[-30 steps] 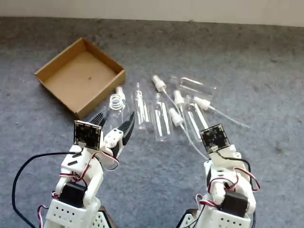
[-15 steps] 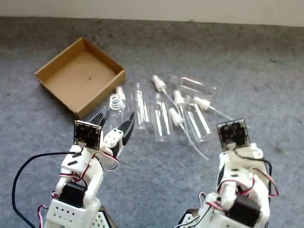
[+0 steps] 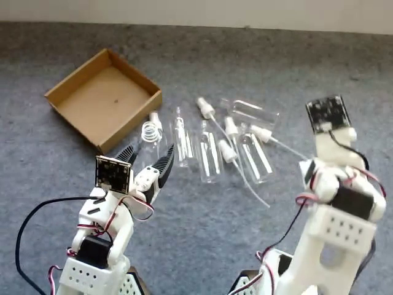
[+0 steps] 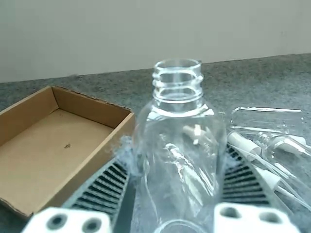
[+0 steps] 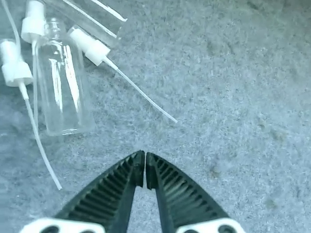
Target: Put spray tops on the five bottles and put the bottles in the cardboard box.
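Left tool clamped across the body of an empty clear bottle, threaded neck free and pointing up, just beside the near corner of the cardboard box. The bottle is judged light, stiff and smooth-walled, so it may slip or twist. A mid-body hold suits it and leaves the neck open for capping. The loose spray tops at mid-tabletop carry thin, bendy tubes and are best taken by the white head. Right tool is closed and empty, its tips meeting. Over the last second the right arm has risen and swung toward the right edge. The left arm and its bottle are unchanged.
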`<action>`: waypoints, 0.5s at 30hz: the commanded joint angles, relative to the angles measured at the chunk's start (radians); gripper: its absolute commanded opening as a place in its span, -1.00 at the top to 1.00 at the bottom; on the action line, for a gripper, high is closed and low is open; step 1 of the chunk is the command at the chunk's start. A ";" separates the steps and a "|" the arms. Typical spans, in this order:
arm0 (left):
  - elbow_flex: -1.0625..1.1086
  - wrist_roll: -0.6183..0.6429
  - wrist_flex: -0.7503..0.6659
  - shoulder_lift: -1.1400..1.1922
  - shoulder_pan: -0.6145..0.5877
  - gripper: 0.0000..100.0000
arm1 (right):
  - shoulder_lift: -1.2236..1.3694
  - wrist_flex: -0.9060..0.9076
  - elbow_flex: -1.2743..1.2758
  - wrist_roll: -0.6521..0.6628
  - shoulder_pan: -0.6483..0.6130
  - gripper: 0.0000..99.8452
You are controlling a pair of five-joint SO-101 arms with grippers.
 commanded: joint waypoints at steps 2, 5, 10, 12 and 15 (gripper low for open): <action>0.021 -0.009 0.048 -0.015 0.008 0.86 | 0.159 -0.004 -0.079 0.129 -0.084 0.97; 0.021 -0.009 0.055 -0.015 0.012 0.86 | 0.257 -0.005 -0.087 0.218 -0.117 0.97; 0.021 -0.009 0.061 -0.015 0.012 0.87 | 0.403 -0.099 -0.148 0.264 -0.157 0.97; 0.021 -0.009 0.061 -0.015 0.012 0.87 | 0.464 -0.122 -0.182 0.264 -0.174 0.91; 0.021 -0.009 0.061 -0.015 0.010 0.87 | 0.567 -0.124 -0.248 0.267 -0.199 0.74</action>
